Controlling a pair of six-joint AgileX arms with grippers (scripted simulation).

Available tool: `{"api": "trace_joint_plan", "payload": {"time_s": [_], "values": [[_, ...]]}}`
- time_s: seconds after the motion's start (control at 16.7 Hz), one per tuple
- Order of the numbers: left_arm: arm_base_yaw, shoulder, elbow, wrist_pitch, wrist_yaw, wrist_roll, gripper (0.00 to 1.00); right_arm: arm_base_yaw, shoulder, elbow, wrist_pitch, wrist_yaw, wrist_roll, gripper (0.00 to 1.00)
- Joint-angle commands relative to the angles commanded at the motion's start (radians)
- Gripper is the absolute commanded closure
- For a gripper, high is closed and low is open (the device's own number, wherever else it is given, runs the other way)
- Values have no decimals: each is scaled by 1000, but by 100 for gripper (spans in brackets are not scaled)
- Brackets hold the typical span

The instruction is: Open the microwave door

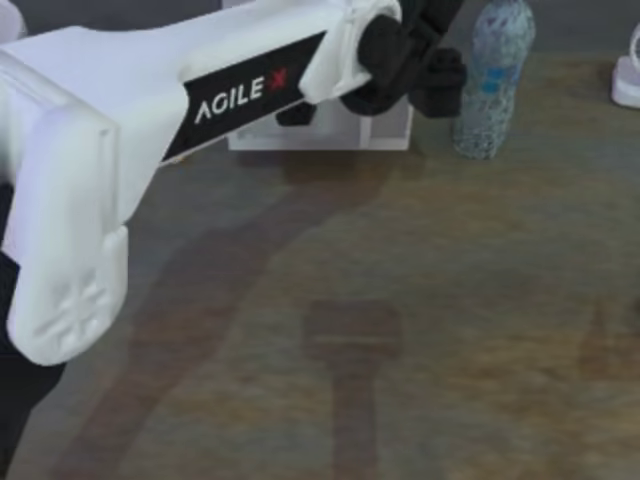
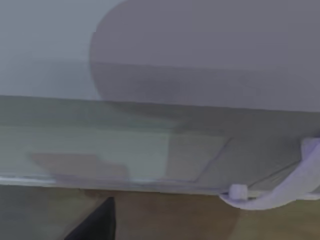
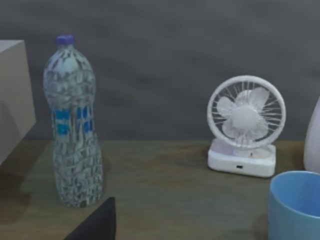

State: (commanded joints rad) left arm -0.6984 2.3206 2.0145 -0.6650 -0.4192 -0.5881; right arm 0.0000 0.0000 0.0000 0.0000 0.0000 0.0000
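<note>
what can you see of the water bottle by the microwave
The clear crinkled plastic water bottle has a purple screw cap, a blue label band around its middle and a ribbed body that narrows at the waist. It stands upright on the brown wooden table, just right of the white boxy microwave, apart from it. Nothing grips it.

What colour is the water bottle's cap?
Purple-blue; the cap on the water bottle shows best in the right wrist view.

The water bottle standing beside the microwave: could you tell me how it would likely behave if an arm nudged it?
The water bottle stands upright, tall on a narrow base, so a push near its cap would probably tip it. Its round body suggests it would then roll. Its crinkled, thin-looking wall may flex under a grip.
</note>
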Motion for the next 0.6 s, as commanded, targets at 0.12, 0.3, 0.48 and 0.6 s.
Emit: {"api": "trace_joint_plan", "payload": {"time_s": [0.12,0.3,0.48,0.6], "values": [[20,83,46,33,12,18,0,0,0,0,0,0,0,0],[41,145,89,66,25,38,0,0,0,0,0,0,0,0],[41,146,90,66,26,38,0,0,0,0,0,0,0,0],[41,146,90,66,26,38,15,0,0,0,0,0,0,0]]}}
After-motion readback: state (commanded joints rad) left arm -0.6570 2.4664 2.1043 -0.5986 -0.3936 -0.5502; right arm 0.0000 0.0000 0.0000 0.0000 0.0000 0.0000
